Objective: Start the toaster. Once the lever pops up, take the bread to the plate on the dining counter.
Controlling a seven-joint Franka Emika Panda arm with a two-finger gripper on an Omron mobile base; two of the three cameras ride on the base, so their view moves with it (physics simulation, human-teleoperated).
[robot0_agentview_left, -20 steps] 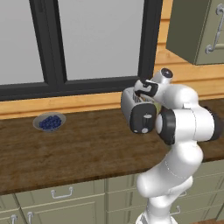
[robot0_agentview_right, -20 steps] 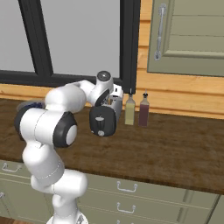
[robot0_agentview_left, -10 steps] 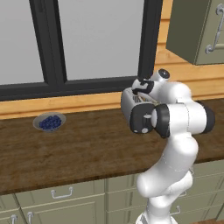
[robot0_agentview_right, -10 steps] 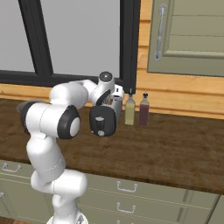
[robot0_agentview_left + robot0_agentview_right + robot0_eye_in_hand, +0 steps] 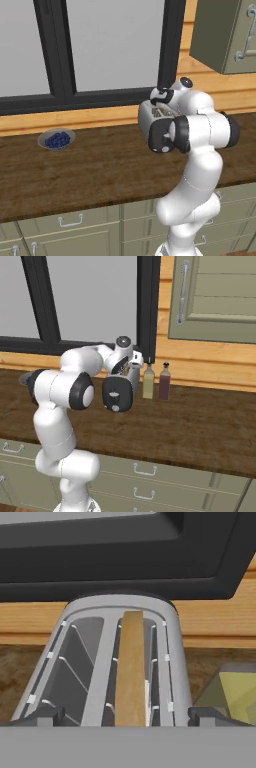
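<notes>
A small silver-white boxy toaster with a rounded top (image 5: pixel 150 120) stands upright on the dark wood worktop, close to the wooden wall strip under the black-framed window. Its black end panel carries a round knob and faces the near edge of the worktop in the right base view (image 5: pixel 117 394). In the hand view the toaster (image 5: pixel 172 657) shows two long top slots running toward twelve o'clock. A squarish slice of brown toast (image 5: pixel 130 667) stands on edge in the slot toward three o'clock, its thin crust edge upward; the slot toward nine o'clock shows bare wire guides.
</notes>
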